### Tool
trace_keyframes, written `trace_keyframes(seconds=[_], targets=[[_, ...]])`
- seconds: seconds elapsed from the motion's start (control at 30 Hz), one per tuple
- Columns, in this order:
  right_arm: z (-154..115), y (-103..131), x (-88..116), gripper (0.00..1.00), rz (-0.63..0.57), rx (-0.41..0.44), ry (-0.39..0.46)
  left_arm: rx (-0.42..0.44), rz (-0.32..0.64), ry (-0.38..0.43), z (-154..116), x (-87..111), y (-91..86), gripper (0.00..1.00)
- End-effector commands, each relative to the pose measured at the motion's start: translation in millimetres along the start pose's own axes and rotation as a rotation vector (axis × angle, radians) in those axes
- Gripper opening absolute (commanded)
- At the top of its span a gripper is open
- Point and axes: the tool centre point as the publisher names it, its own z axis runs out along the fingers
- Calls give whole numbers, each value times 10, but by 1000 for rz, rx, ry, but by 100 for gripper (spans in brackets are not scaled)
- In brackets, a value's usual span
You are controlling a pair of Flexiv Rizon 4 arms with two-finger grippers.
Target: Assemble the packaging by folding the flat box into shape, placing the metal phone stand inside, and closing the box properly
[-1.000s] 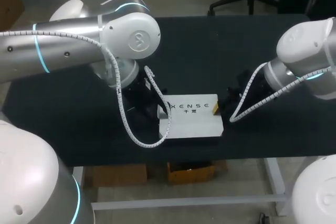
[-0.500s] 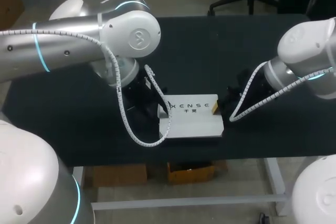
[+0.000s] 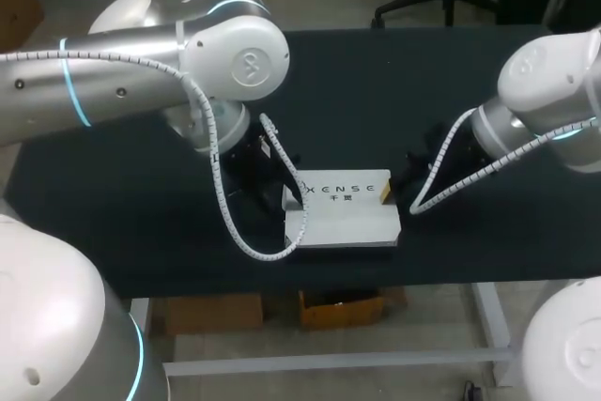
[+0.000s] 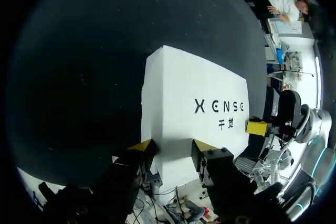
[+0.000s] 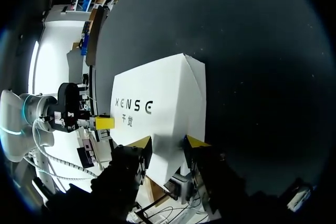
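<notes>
A white rectangular cardboard box (image 3: pixel 343 215) lies flat on the black tabletop (image 3: pixel 423 91), near its front edge and about midway across, with its long sides running from my left to my right. It is folded into a shallow closed block. The broad top face is plain white with a line of dark lettering and a smaller mark beneath it, and the corners and edges look crisp. In the right wrist view the side wall beside the printed face shows as a slightly shaded panel that meets the top at a sharp fold. In the head view a small white piece stands out at the box's left end, but I cannot tell whether it is a flap or part of the wall. The left claw (image 4: pixel 173 148) sits at the box's left end with its yellow-tipped fingers (image 4: pixel 140 146) spread apart. Both tips are right at the end edge, within the box's width rather than on its two sides, and they grip the box there. The right claw (image 5: pixel 168 142) sits the same way at the opposite end, its fingers (image 5: pixel 197 141) parted and its tips at that end edge, clamping it. Each wrist view shows the other arm's yellow tip at the box's far end. The box lies directly between the two claws.
</notes>
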Motion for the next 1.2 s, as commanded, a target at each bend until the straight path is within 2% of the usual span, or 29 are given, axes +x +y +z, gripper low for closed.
trace_keyframes(seconds=[0.03, 0.3, 1.2], targets=[[11, 22, 57, 38, 1, 12, -2, -10, -2, -7, 31, 71, -31, 47], [-2, 33, 68, 35, 11, 24, -9, -15, -6, -14, 10, 88, -35, 47], [-20, 51, 89, 39, 27, 41, -2, -34, -12, -24, -76, 176, -50, 47]])
